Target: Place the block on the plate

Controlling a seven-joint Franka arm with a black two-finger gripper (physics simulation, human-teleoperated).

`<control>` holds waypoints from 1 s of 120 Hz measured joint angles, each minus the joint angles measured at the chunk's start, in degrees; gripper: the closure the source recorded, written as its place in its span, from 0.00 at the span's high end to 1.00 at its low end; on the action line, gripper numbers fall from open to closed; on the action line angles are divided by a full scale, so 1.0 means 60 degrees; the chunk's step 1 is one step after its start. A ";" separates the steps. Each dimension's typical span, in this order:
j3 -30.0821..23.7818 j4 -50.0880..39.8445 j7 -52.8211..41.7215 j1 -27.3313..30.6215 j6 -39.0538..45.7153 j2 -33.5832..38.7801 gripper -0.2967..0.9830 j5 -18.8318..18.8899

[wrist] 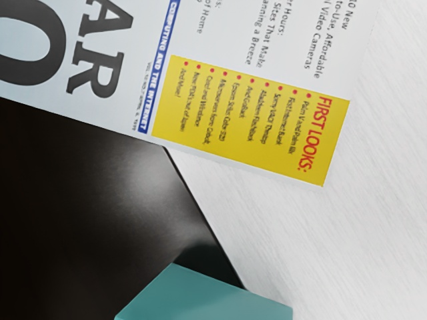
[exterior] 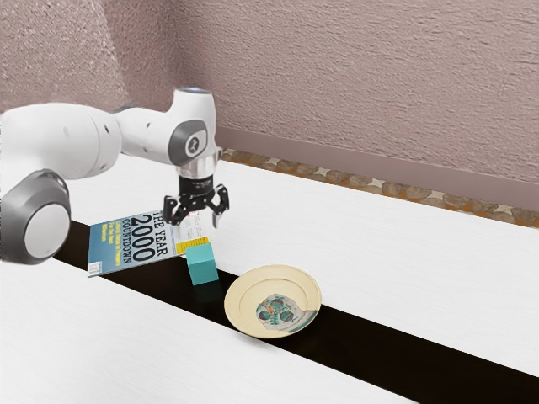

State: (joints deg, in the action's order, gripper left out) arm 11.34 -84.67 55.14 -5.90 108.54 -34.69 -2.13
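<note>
Taking the plate [exterior: 239,313] as the reference, the block [exterior: 203,268] is off it, standing on the dark stripe [exterior: 362,341] toward the exterior view's left, near the rim and apart from it. The exterior view records the plate as pale yellow with a teal, face-like print. The wrist view supplies closer detail on the far side of the block from the plate: the magazine [wrist: 253,123] has a yellow panel headed "FIRST LOOKS:", and a gap separates it from the teal block. In the exterior view the magazine's large "2000" is legible, farther from the plate than the block is.

The arm [exterior: 160,135] enters from the exterior view's left, at a level above the plate. Its hand points down, raised over the area beyond the block as seen from the plate, near the magazine's end. The jaws of the gripper [exterior: 194,224] are released, standing apart with nothing between them.

The plate rests partly on the stripe and partly on the white table [exterior: 404,252]. The stripe crosses the tabletop and passes beneath the plate. Well behind the plate rises a rough, pinkish wall [exterior: 362,84] with a smooth mauve base; a stone-patterned band [exterior: 379,183] runs between it and the table.
</note>
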 joint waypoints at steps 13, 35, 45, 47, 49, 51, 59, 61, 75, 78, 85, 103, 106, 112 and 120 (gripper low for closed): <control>-0.0024 0.0002 -0.0028 0.0001 0.0127 -0.0039 0.77 -0.0055; -0.0030 -0.0545 -0.0061 -0.0019 0.0226 0.0478 0.77 -0.0114; -0.0024 -0.0900 -0.0071 -0.0022 0.0254 0.0734 0.77 -0.0121; -0.0026 -0.0929 -0.0073 -0.0019 0.0261 0.0738 0.77 -0.0121; -0.0023 -0.0950 -0.0074 -0.0018 0.0268 0.0740 0.77 -0.0122; -0.0021 -0.0966 -0.0076 -0.0017 0.0278 0.0739 0.77 -0.0123; -0.0020 -0.0996 -0.0083 -0.0014 0.0325 0.0679 0.77 -0.0125; -0.0023 -0.0999 -0.0085 -0.0013 0.0342 0.0658 0.77 -0.0125; -0.0038 -0.0972 -0.0164 -0.0024 0.0430 0.0608 0.77 -0.0158; -0.0069 -0.0958 -0.0185 -0.0023 0.0445 0.0598 0.77 -0.0175; -0.0141 -0.0943 -0.0228 -0.0028 0.0490 0.0562 0.77 -0.0207; -0.0175 -0.0936 -0.0322 -0.0012 0.0602 0.0380 0.77 -0.0261; -0.0176 -0.0936 -0.0336 -0.0007 0.0627 0.0337 0.77 -0.0268; -0.0168 -0.0935 -0.0362 -0.0002 0.0670 0.0253 0.77 -0.0304; -0.0164 -0.0935 -0.0394 0.0001 0.0715 0.0143 0.77 -0.0341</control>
State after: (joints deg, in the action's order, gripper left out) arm 10.36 -90.29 52.78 -5.90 112.83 -33.83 -4.18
